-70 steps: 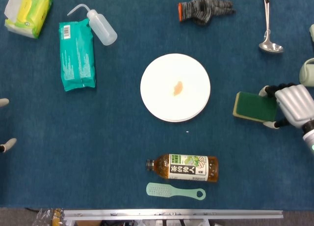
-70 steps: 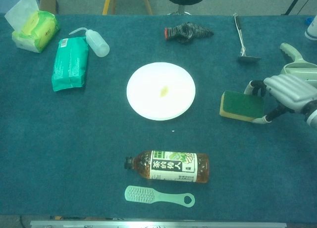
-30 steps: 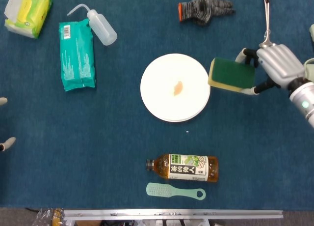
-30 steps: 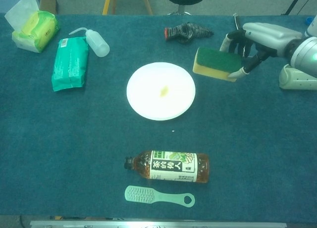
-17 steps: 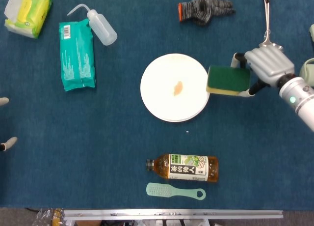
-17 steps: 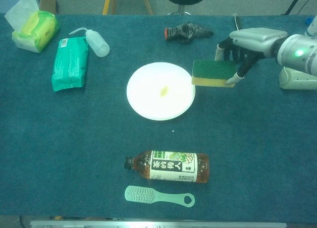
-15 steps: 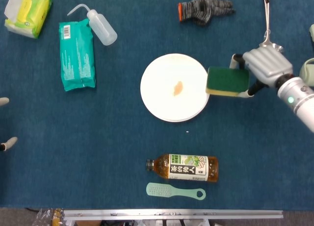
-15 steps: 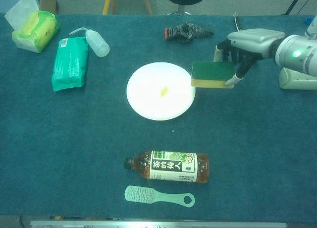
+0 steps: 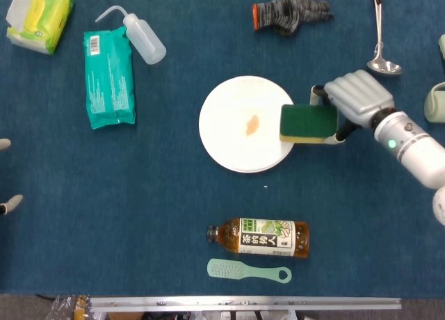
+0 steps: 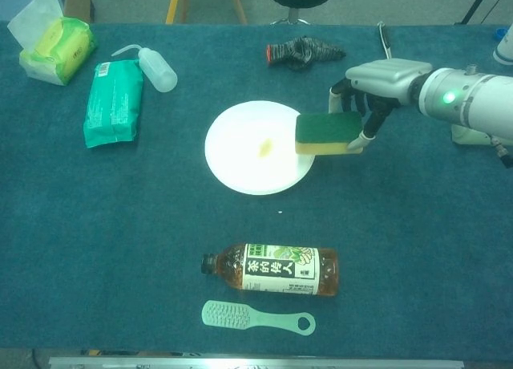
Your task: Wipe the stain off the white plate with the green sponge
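Fingers (image 9: 321, 94) of the right hand (image 9: 358, 96) grip the green sponge (image 9: 307, 123) level over the white plate's (image 9: 236, 136) right rim.

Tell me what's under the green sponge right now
The right hand holds the green sponge over the right rim of the white plate and the blue table cover. The stain stays uncovered. Contact underneath cannot be seen.

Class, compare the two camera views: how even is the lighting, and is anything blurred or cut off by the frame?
Head view: flat, even light, sharp; the stain on the plate shows clearly; the left hand is cut by the frame's left edge. Chest view: equally even, greener in tint; the sponge in the right hand is crisp.
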